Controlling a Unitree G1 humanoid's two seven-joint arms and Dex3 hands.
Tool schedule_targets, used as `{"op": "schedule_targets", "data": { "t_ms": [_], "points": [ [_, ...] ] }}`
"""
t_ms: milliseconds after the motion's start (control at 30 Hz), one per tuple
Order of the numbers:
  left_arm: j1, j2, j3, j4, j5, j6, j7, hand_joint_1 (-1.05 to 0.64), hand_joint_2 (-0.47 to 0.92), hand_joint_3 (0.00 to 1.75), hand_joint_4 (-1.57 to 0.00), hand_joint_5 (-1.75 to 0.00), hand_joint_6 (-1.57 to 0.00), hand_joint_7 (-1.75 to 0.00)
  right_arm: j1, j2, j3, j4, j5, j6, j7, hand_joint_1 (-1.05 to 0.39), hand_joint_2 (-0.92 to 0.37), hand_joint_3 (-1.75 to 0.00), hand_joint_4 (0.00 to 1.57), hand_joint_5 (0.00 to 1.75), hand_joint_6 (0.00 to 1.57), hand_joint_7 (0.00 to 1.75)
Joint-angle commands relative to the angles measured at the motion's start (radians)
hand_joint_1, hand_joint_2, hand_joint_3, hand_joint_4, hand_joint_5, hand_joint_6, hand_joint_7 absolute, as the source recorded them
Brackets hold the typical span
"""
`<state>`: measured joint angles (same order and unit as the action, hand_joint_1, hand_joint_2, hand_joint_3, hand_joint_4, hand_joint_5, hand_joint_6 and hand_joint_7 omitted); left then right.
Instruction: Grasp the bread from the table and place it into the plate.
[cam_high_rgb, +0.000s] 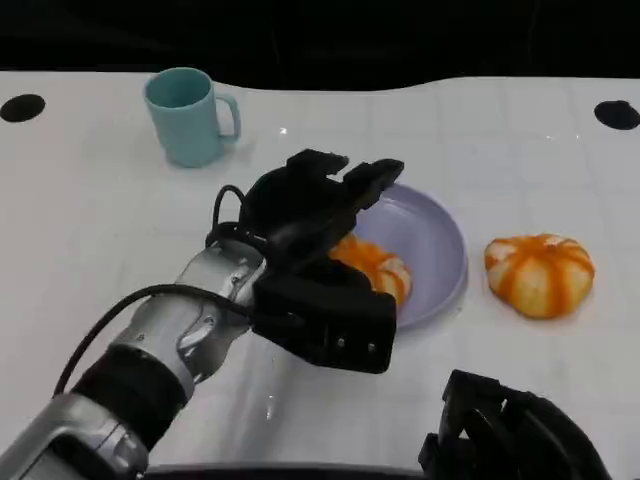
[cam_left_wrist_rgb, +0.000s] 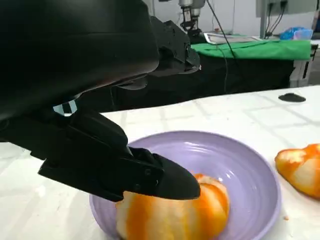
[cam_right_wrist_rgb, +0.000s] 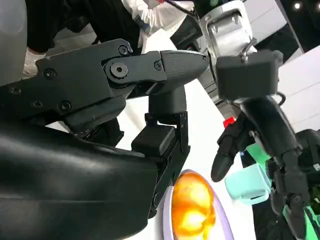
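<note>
Orange bread (cam_high_rgb: 375, 268) on near left part of plate (cam_high_rgb: 440, 240)

Pretty clearly a robotics lab or test room, not anyone's kitchen. The white table (cam_high_rgb: 90, 200) has black round markers (cam_high_rgb: 22, 107) near its far corners, like a marked-out test surface. Past the fingers (cam_left_wrist_rgb: 175, 47) in the left wrist view there's a bench under a green cloth (cam_left_wrist_rgb: 255, 49) with cables (cam_left_wrist_rgb: 222, 45) hanging down and gear on top. A person in a white top (cam_right_wrist_rgb: 155, 15) stands by the table
</note>
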<state>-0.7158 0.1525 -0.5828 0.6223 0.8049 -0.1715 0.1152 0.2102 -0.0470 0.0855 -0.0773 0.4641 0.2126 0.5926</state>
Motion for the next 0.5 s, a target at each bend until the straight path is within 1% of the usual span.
{"op": "schedule_targets", "data": {
  "t_ms": [33, 133, 167, 200, 333, 400, 433, 467, 500],
  "points": [
    [0.07, 0.046, 0.057, -0.113, -0.063, -0.013, -0.034, -0.8, 0.92, 0.27, -0.15, -0.3, -0.16, -0.04, 0.007, -0.011, -0.006, -0.011, -0.003, -0.011, 0.0, -0.71, -0.92, -0.25, 0.85, 1.62, 0.77, 1.4],
    [0.133, 0.06, 0.108, -0.17, -0.144, -0.077, -0.03, -0.73, 0.92, 0.22, -0.25, -0.36, -0.23, -0.06, 0.008, -0.014, -0.006, -0.018, -0.004, -0.005, -0.005, -0.71, -0.92, -0.25, 0.85, 1.61, 0.77, 1.41],
    [0.151, 0.063, 0.122, -0.188, -0.167, -0.093, -0.031, -0.69, 0.92, 0.2, -0.32, -0.41, -0.28, -0.08, 0.008, -0.015, -0.006, -0.019, -0.005, -0.003, -0.006, -0.71, -0.92, -0.26, 0.85, 1.61, 0.78, 1.41],
    [0.177, 0.064, 0.142, -0.21, -0.2, -0.113, -0.031, -0.67, 0.92, 0.19, -0.34, -0.42, -0.3, -0.09, 0.007, -0.016, -0.007, -0.018, -0.004, -0.003, -0.005, -0.71, -0.92, -0.26, 0.85, 1.61, 0.78, 1.41],
    [0.265, 0.046, 0.211, -0.262, -0.312, -0.187, -0.024, -0.6, 0.92, 0.12, -0.48, -0.55, -0.47, -0.15, 0.004, -0.015, -0.011, -0.009, 0.003, -0.003, 0.003, -0.71, -0.92, -0.25, 0.85, 1.61, 0.77, 1.41],
    [0.307, 0.033, 0.241, -0.291, -0.383, -0.216, -0.045, -0.57, 0.92, 0.12, -0.51, -0.69, -0.55, -0.17, 0.005, -0.015, -0.013, -0.01, 0.007, -0.001, 0.003, -0.71, -0.92, -0.25, 0.85, 1.61, 0.77, 1.41],
    [0.331, 0.026, 0.257, -0.308, -0.43, -0.233, -0.063, -0.55, 0.92, 0.12, -0.49, -0.86, -0.58, -0.22, 0.005, -0.015, -0.014, -0.011, 0.008, -0.001, 0.004, -0.71, -0.92, -0.25, 0.85, 1.61, 0.76, 1.41],
    [0.352, 0.019, 0.27, -0.322, -0.473, -0.251, -0.079, -0.52, 0.92, 0.12, -0.47, -1.03, -0.59, -0.33, 0.007, -0.015, -0.015, -0.013, 0.009, 0.0, 0.003, -0.71, -0.92, -0.24, 0.85, 1.61, 0.76, 1.41],
    [0.365, 0.015, 0.279, -0.33, -0.501, -0.264, -0.092, -0.49, 0.92, 0.11, -0.46, -1.19, -0.51, -0.61, 0.008, -0.015, -0.015, -0.014, 0.009, 0.0, 0.004, -0.71, -0.92, -0.24, 0.86, 1.61, 0.76, 1.4]
  ]
}}
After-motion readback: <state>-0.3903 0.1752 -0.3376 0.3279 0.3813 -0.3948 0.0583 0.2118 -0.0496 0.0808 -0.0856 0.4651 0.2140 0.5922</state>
